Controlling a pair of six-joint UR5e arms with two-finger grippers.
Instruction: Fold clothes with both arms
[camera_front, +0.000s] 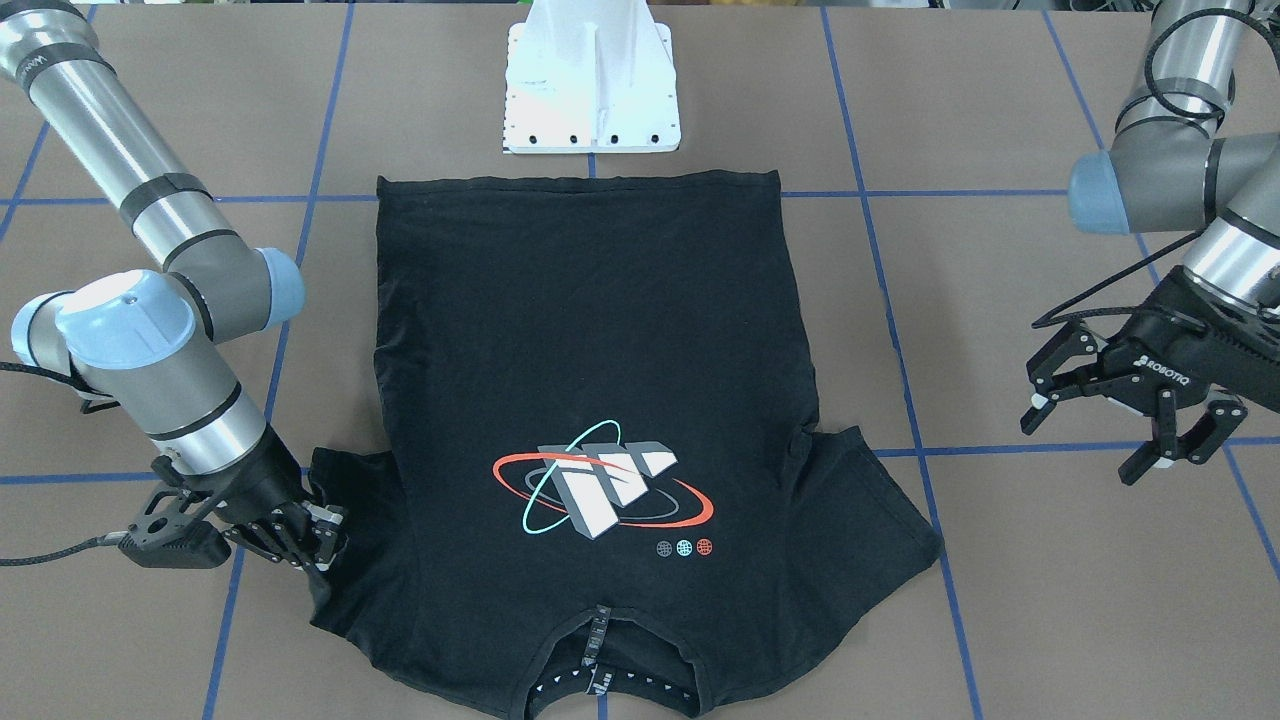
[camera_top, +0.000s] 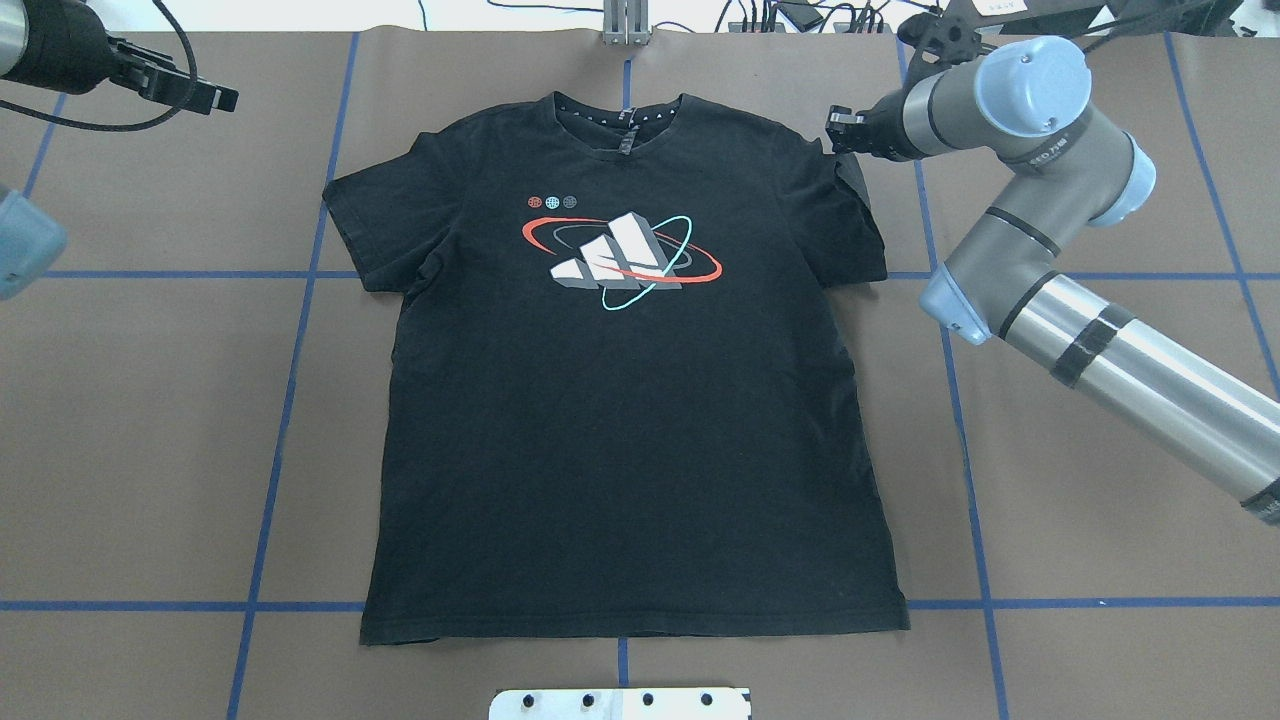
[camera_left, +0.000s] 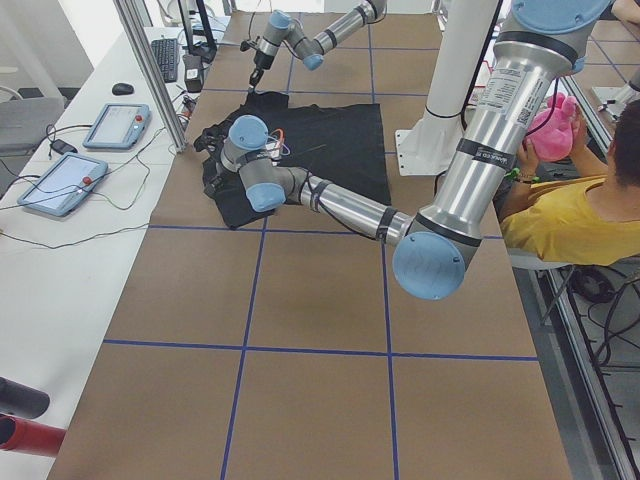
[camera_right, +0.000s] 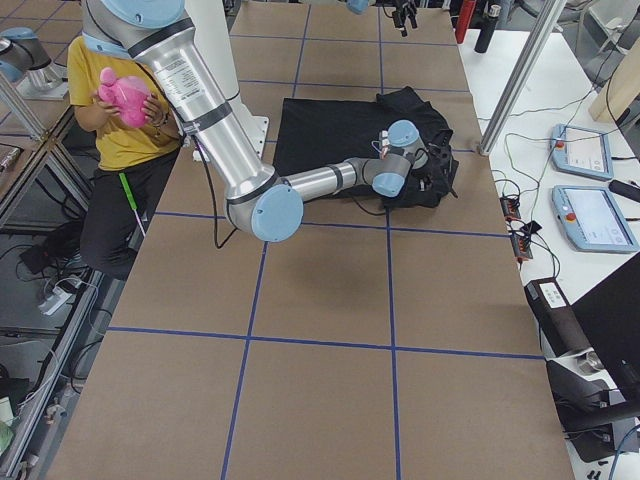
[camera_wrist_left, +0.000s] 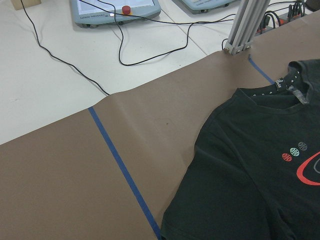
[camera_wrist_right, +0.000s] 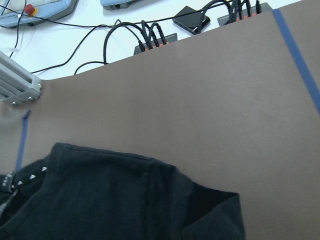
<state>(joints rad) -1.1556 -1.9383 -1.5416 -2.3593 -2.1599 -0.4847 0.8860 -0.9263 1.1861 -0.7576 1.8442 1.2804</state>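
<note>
Brown table (camera_top: 150, 450) bears one T-shirt (camera_top: 620, 450), flanked by left hand (camera_front: 1090, 440), right hand (camera_front: 318, 550).

We see the near left arm (camera_left: 350, 212) stretch across the table (camera_left: 320, 400) — its wrist beside the near edge of the black T-shirt (camera_left: 330, 150). The far right arm (camera_left: 330, 35) points down at the far edge; a person (camera_left: 560, 220) in yellow holds a pink toy (camera_left: 555, 130).
</note>
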